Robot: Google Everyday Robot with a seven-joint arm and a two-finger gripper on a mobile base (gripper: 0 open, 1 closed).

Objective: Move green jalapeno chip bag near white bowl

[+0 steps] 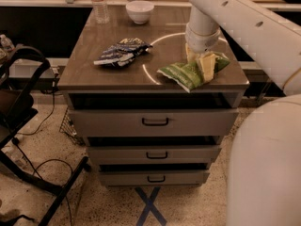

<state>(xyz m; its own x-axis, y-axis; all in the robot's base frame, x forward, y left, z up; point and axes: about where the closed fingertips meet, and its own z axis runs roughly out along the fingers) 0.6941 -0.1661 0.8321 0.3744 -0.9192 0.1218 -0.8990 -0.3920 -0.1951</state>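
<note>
The green jalapeno chip bag (181,73) lies flat on the right front part of the cabinet top (94,72). My gripper (201,62) is down on the bag's right half, reaching in from the upper right on the white arm (235,13), and it covers part of the bag. The white bowl (140,11) stands at the back edge of the top, a little left of centre, well away from the bag and the gripper.
A dark blue-and-white chip bag (121,52) lies left of centre on the top. A clear water bottle (99,4) stands at the back left, next to the bowl. Three drawers sit below. A black chair frame (23,121) stands at the left.
</note>
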